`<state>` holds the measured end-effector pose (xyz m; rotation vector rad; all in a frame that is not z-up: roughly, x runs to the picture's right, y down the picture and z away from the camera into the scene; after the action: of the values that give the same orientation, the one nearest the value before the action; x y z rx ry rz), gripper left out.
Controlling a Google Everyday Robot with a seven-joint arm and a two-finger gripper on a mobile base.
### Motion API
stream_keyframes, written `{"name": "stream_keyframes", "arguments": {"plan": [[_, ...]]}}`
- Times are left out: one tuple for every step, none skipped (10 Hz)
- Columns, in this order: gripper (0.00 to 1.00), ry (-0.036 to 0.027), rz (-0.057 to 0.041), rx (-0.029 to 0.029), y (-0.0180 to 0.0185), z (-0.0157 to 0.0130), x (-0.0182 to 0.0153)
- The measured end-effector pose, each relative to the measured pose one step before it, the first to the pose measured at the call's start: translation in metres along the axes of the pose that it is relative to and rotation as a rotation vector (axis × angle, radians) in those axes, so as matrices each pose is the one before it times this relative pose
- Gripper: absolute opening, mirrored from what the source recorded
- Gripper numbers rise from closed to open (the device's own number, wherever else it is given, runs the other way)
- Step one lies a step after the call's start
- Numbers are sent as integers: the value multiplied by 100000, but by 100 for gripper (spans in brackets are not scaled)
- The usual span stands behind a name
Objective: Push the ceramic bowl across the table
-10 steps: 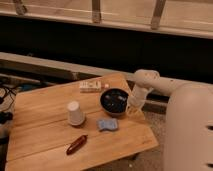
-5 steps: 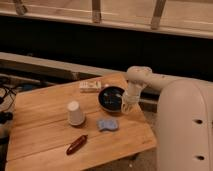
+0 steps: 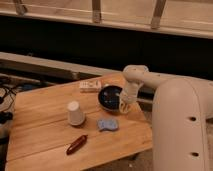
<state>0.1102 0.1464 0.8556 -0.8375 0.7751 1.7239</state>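
The ceramic bowl (image 3: pixel 109 97) is a round glossy black bowl near the back right of the wooden slatted table (image 3: pixel 45 135). My white arm comes in from the right. My gripper (image 3: pixel 124 104) hangs down at the bowl's right rim, touching or nearly touching it. The upturned white cup (image 3: pixel 75 113) stands left of the bowl, near the table's middle.
A small flat packet (image 3: pixel 90 86) lies behind the bowl at the back edge. A blue sponge-like thing (image 3: pixel 107 124) lies in front of the bowl. A reddish-brown elongated thing (image 3: pixel 77 144) lies near the front. A dark wall and rail run behind the table.
The arm and gripper have moved left, and the bowl has slid a little left with them.
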Motion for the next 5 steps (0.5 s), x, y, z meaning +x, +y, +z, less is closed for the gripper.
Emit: {"name": "stream_keyframes", "arguments": {"plan": [[2,520,-1032,572,562,361,794],[2,386,-458,305,346,205,557],[2,-70,382,348,-18,-273,417],[2,27,489,293,-136,-247,204],[2,14,392,265,-141,-182,196]]}}
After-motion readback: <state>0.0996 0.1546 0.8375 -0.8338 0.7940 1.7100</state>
